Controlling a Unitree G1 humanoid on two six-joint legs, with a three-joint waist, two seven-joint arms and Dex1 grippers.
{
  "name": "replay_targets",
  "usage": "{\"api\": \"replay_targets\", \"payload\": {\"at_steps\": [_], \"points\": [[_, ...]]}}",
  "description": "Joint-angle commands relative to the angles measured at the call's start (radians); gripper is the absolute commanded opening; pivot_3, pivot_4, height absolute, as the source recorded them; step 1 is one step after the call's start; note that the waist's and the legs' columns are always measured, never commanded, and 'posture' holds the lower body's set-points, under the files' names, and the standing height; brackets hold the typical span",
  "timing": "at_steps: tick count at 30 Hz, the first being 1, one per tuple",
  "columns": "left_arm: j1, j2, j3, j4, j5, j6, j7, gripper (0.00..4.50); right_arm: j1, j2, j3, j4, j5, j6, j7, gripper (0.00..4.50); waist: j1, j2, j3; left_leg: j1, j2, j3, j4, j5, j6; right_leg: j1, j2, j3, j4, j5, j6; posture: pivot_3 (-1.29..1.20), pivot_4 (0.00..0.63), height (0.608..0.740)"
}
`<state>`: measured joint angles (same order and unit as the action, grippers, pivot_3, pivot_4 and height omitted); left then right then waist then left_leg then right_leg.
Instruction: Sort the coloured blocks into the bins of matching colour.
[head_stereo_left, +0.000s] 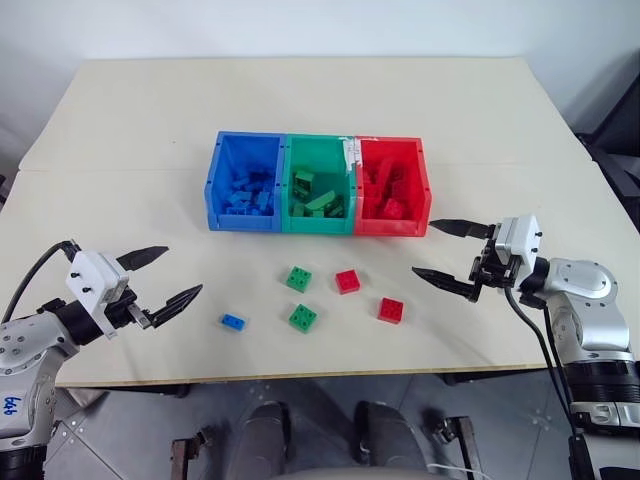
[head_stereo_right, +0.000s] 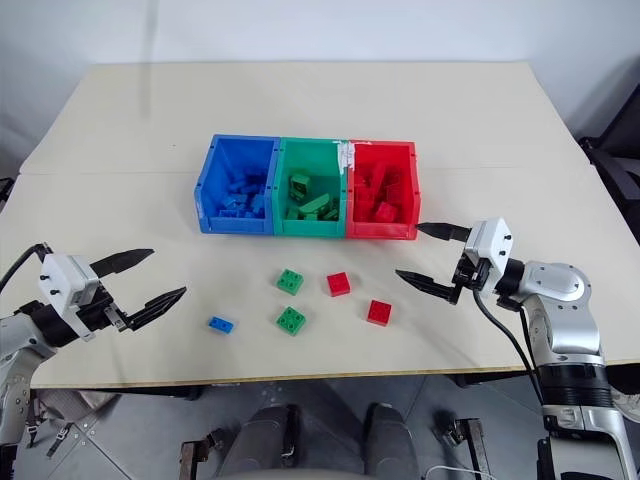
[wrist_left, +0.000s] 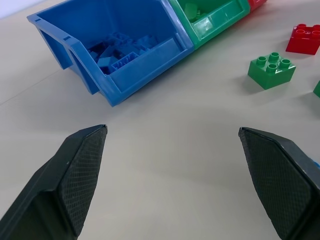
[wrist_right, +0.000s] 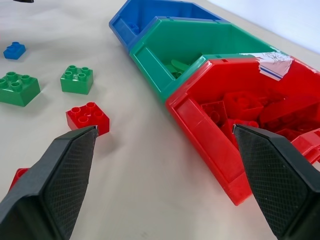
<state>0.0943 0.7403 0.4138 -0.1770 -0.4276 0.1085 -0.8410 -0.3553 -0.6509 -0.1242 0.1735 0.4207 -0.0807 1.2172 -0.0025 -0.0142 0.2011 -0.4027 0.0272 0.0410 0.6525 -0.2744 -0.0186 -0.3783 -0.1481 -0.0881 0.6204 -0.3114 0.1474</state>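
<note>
1. Five loose bricks are spread on the table (head_stereo_left: 500, 110) between its near edge and the row of bins, so that each can be reached from above without another being disturbed: a green brick (head_stereo_left: 298, 278) and a red brick (head_stereo_left: 347, 281) nearer the bins, a second green brick (head_stereo_left: 303, 318) and a second red brick (head_stereo_left: 391, 310) nearer the edge, and the blue brick (head_stereo_left: 233, 321) towards the left.
2. The blue bin (head_stereo_left: 222, 180), green bin (head_stereo_left: 290, 165) and red bin (head_stereo_left: 422, 180) are joined side by side at mid-table; bricks of matching colour are already held in each.
3. The left gripper (head_stereo_left: 160, 274) is held just above the table near its near-left edge, jaws spread wide and empty, the blue brick being its nearest piece.
4. The right gripper (head_stereo_left: 452, 254) is held beside the red bin's near corner, jaws likewise wide apart and empty; the red bricks appear best suited to it.
5. No brick is judged sorted yet from this loose group.
6. The table is pale, matt and uncluttered; a white wall is seen behind it and grey tiled floor below.
</note>
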Motion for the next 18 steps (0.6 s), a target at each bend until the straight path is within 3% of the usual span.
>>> {"api": "replay_targets", "payload": {"at_steps": [1,10,18], "points": [[0.006,0.005,0.008,-0.021,0.008,0.0,0.007,4.48,-0.009,0.007,-0.009,0.0,0.013,-0.019,0.007,4.5,0.0,0.0,0.0,0.0,0.0,0.0,0.0,0.0,0.0,0.0,0.0,0.0,0.0,0.0,0.0,0.0,0.15,0.74],[0.001,0.0,-0.009,-0.042,-0.031,0.012,-0.034,4.48,0.003,0.003,-0.025,-0.003,0.014,-0.026,0.001,4.5,0.0,0.0,0.0,0.0,0.0,0.001,0.0,0.0,0.0,0.0,0.0,0.001,0.0,0.0,0.0,0.0,0.15,0.74],[-0.034,-0.002,-0.156,-0.113,-0.005,-0.008,-0.104,4.48,0.199,-0.1,-0.184,-0.024,0.023,-0.058,-0.017,4.5,0.016,0.0,0.0,0.0,0.0,0.002,0.0,-0.001,0.001,0.0,0.0,0.001,-0.001,0.0,0.0,0.0,0.15,0.74]]}}
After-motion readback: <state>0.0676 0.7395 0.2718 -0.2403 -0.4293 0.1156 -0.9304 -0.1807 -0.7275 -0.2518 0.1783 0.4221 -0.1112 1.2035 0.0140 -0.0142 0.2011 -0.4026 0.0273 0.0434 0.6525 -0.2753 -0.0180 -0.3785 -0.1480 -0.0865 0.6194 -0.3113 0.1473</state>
